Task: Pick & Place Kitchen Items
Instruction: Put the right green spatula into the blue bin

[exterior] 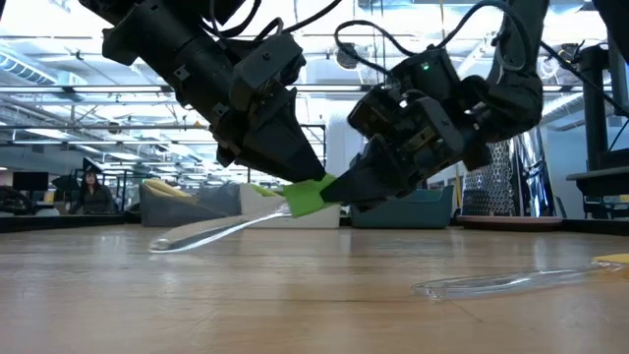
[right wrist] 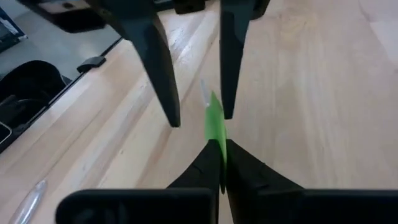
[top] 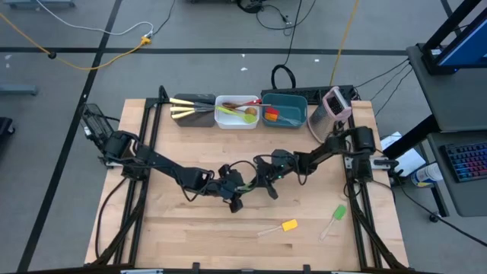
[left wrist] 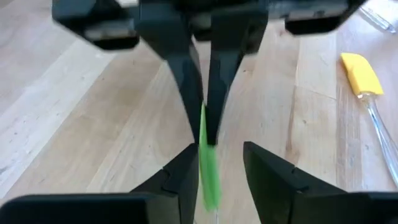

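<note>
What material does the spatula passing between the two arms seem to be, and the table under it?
The green spatula has a matte head, probably silicone or soft plastic, and a clear glossy handle, likely hard plastic: the table shows through it. The table looks like pale varnished wood, with visible grain and plank seams.

You will find no text, label, brand, number or sign that can be read in any of the four views.
</note>
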`<move>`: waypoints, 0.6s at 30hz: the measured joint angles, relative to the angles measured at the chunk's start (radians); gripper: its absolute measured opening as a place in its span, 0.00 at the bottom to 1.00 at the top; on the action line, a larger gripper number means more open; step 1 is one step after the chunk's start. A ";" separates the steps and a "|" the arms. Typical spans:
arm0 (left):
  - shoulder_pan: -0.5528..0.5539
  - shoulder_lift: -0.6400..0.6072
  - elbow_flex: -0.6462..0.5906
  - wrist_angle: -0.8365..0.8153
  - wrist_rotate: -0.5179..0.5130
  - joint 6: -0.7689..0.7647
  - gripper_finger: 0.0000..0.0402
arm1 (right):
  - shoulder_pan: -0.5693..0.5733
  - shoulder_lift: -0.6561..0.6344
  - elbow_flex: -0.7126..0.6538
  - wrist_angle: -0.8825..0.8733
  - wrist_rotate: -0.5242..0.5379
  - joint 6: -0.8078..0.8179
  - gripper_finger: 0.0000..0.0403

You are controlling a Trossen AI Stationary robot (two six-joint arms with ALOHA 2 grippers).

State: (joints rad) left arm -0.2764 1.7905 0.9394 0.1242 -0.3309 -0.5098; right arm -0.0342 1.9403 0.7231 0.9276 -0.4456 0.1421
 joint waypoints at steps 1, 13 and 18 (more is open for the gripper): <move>0.000 0.000 0.000 -0.002 0.000 0.000 0.34 | 0.000 -0.013 -0.012 0.002 0.003 -0.008 0.00; 0.000 0.000 0.000 -0.024 -0.009 -0.021 0.34 | 0.001 -0.244 -0.218 -0.010 0.114 -0.036 0.00; 0.000 0.000 0.000 -0.020 -0.011 -0.027 0.34 | 0.001 -0.409 -0.327 -0.089 0.234 -0.050 0.00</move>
State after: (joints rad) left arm -0.2760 1.7905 0.9394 0.1043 -0.3416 -0.5369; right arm -0.0334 1.5311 0.3958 0.8386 -0.2113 0.0924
